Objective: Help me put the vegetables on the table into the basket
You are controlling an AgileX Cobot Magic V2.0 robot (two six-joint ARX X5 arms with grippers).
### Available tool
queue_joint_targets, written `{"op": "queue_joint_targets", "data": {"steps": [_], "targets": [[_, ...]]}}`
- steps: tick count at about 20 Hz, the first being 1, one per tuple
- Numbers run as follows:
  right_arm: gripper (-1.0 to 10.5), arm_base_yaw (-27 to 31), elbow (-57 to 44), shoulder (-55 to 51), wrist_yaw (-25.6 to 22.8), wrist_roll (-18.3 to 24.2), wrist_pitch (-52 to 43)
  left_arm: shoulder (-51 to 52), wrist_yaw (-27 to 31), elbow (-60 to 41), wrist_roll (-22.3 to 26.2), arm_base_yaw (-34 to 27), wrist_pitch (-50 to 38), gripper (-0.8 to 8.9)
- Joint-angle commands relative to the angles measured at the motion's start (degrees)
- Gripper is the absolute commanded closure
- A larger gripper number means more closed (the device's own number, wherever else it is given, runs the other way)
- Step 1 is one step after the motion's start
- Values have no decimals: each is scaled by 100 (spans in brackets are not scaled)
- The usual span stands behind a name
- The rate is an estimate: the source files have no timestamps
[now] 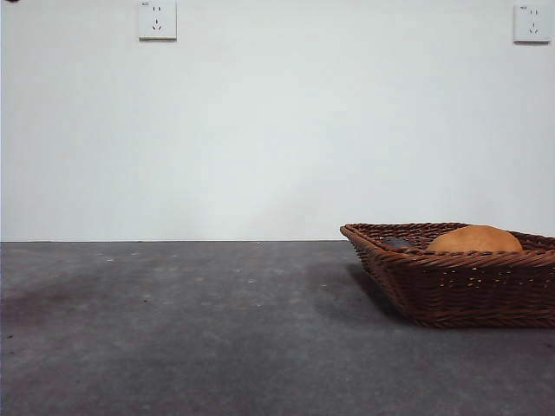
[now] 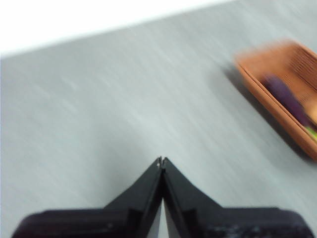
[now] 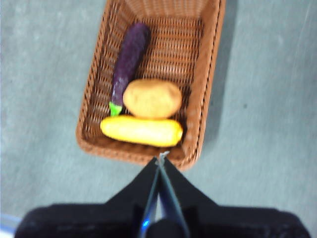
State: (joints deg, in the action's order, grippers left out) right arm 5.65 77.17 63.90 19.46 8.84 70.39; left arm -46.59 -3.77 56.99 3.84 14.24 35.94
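Inside woven wicker basket (image 3: 208, 74): smooth purple eggplant (image 3: 130, 57), oval potato (image 3: 152, 98), oblong yellow vegetable (image 3: 141, 131)

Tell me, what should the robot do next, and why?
Probably just lift the right pincer away and stop. The eggplant, potato and yellow vegetable all lie inside the basket, and no vegetable shows on the table. Both pincers, the left pincer too, are shut and hold nothing.

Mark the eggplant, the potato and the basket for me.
eggplant (image 3: 128, 59), right wrist view, middle of its purple body.
potato (image 3: 152, 98), right wrist view, centre of its top.
basket (image 1: 468, 290), front view, near woven side wall.
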Motion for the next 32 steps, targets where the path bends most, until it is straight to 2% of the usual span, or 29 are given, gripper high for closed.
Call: {"op": "queue_joint_targets", "data": {"steps": [1,5,8,11,13,16,20,22,27,31,32], "targets": [[947,-4,4,85,-4,42,-234,234,186,2,599,-391,-645,818],[947,-4,4,162,-26,42,-627,1036,-223,-361,841,-1390,-1471,818],[947,-4,4,175,-26,42,-911,1840,50,-1248,997,-1910,-2271,818],[947,-4,4,175,-28,42,-1073,2664,79,-2417,986,-2118,-2802,818],[947,-4,4,181,-46,42,-1078,3139,83,-3239,909,-2155,-3016,818],[947,-4,4,186,-46,42,-1075,3670,81,-4334,490,-2157,-3316,817],[947,-4,4,186,-46,42,-1075,4153,81,-5311,-81,-2155,-3480,817],[947,-4,4,186,-44,42,-1075,4341,81,-5595,-243,-2155,-3469,818],[947,-4,4,186,-46,42,-1075,4636,28,-5657,-404,-2120,-2618,817],[947,-4,4,186,-44,42,-1075,4636,20,-5657,-1134,-1821,-2625,817],[947,-4,4,186,-44,42,-1075,4636,37,-5657,-1172,-1766,-2653,817]]}}
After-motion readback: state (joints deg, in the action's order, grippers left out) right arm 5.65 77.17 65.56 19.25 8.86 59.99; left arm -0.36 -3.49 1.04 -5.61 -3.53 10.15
